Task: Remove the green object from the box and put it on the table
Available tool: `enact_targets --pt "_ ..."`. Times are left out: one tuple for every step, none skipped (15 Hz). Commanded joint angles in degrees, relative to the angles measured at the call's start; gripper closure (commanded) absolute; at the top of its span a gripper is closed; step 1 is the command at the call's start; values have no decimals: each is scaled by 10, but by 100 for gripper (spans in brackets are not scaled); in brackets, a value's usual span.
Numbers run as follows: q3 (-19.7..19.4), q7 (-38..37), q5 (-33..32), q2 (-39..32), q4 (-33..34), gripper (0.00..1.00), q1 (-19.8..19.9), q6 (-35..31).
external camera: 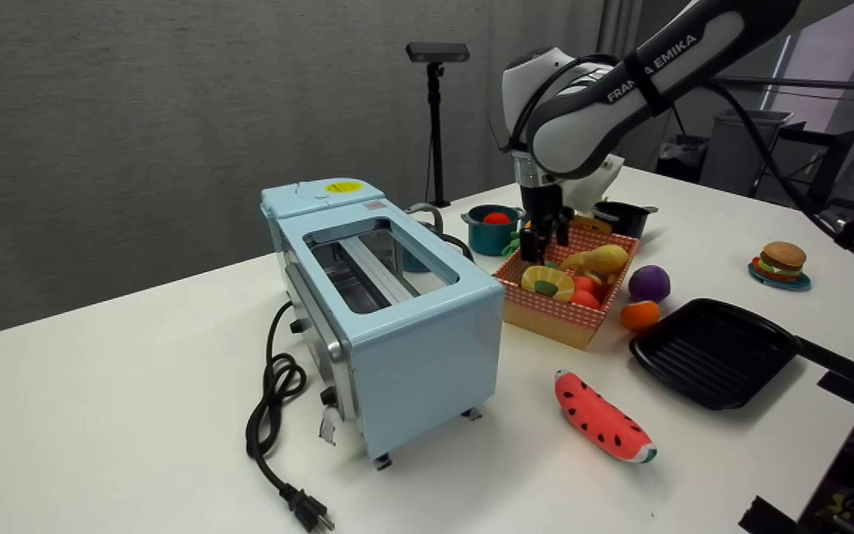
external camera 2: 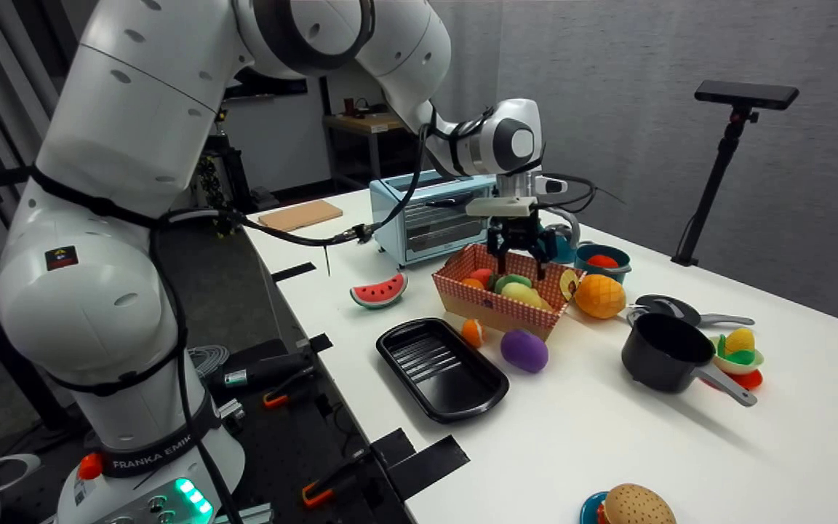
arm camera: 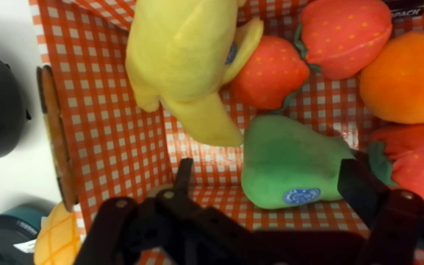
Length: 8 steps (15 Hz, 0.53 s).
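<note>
wrist view only: blue label (arm camera: 301,196) on green pear (arm camera: 283,162) | tool (arm camera: 266,168): spread wide

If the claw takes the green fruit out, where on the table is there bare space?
The white table is bare between the black pan, the burger and the black saucepan. There's also room beyond the cord of the toaster oven, away from the box. Around the box it's crowded: purple fruit, orange fruit and pineapple-like toy sit close by.
</note>
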<state>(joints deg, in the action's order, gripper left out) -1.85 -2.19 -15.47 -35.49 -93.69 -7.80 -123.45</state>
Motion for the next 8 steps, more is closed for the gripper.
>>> enact_targets --pt "-4 12 -15 -39 57 0 -1 28" --pt "-5 14 -19 -46 65 0 -3 30" --pt "-6 16 -22 -52 71 0 -5 32" --pt "-6 19 -25 -58 76 0 -6 34" --pt "-6 21 -27 -63 80 0 -7 36" --pt "-6 23 -28 -67 84 0 -7 37" --pt "-5 25 -28 -72 90 0 -8 40" --pt "-4 26 -27 -76 96 0 -8 42"
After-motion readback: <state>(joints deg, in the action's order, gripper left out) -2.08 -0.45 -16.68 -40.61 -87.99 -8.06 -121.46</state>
